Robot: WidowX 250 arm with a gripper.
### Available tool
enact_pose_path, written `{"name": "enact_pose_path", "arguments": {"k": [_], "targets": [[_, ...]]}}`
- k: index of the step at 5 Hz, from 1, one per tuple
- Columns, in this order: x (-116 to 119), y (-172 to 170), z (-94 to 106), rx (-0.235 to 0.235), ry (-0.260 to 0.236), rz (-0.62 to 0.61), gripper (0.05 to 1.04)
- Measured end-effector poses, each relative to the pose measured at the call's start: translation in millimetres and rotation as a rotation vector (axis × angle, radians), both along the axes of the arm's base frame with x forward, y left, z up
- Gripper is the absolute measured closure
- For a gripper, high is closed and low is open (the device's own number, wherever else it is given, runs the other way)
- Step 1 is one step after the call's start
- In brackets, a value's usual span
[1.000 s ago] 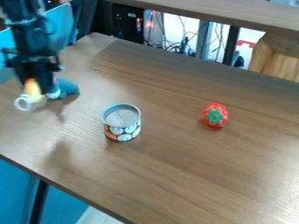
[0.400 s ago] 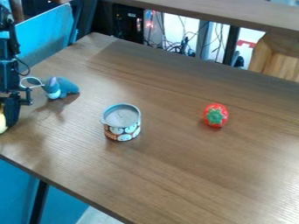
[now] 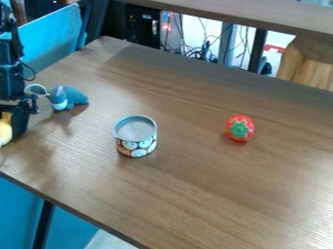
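So the gripper (image 3: 11, 127) has swung over to the left edge of the view since a second ago, and the yellow thing (image 3: 5, 130) went along with it. Compared with the middle frame it's come back a hair to the right and up. The can (image 3: 137, 137), the strawberry (image 3: 240, 129) and the blue toy (image 3: 73, 97) haven't budged.

As for the tool, I'd call it closed on the yellow thing, mostly because the two travel as a pair. The frame edge cuts it off, so I honestly can't say which way its long axis runs, or whether it's touching the bench (image 3: 201, 189) or hanging over it.

The bit that matters to me is the layout around that grip. The yellow thing sits on the left side of the one finger you can make out, low down by the tip. The blue toy is the nearest neighbor, up and to the right of the tool, close but apart. The can is further off to the right, upright and roughly level with the grip, with the strawberry well past it on the same side.
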State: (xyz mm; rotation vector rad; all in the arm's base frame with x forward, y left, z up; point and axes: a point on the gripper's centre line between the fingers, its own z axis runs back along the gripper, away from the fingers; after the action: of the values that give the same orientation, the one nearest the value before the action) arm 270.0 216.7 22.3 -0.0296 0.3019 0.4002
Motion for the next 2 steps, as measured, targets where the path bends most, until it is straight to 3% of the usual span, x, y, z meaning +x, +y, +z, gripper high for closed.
{"name": "enact_pose_path", "arguments": {"k": [1,2], "targets": [[11,-25,40.1,0.025,-0.149,-0.069,0.077],[20,-61,96.3,0.141,-0.244,-0.244,0.074]]}}
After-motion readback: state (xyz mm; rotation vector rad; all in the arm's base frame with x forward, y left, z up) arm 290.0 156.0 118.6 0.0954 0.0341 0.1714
